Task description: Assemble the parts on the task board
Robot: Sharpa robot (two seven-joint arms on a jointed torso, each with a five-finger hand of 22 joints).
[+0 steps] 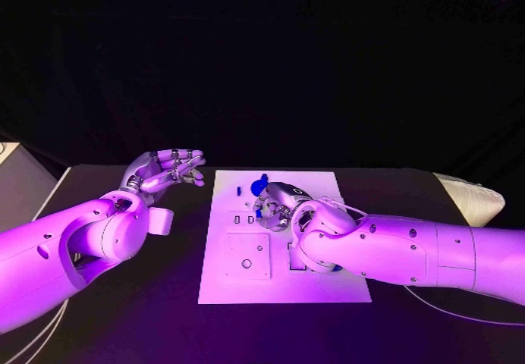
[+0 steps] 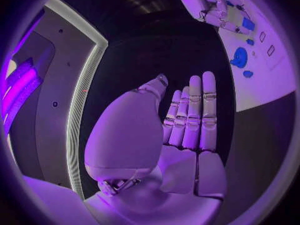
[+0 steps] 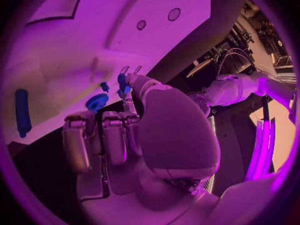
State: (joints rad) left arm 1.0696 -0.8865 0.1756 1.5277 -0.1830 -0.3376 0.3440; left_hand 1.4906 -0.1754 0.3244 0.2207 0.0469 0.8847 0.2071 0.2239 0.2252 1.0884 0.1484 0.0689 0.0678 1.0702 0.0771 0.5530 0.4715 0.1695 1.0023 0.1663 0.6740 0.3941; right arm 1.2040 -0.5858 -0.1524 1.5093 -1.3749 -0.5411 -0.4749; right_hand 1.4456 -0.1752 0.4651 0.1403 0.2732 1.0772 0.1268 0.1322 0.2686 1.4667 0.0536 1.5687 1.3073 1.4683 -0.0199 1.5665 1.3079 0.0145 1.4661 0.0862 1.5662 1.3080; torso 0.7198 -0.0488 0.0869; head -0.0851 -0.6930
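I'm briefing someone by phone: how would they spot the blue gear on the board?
Find the white task board in the middle of the black table. At its far end, just beyond the right hand, sits the blue gear. It is round and toothed, unlike the long blue rod and smaller pieces nearby.

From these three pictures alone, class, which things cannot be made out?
- Head view: the right hand covers part of the task board, hiding any parts beneath.
- Right wrist view: whether its fingers actually grip the small blue part is unclear.
- Left wrist view: the board runs past the edge.
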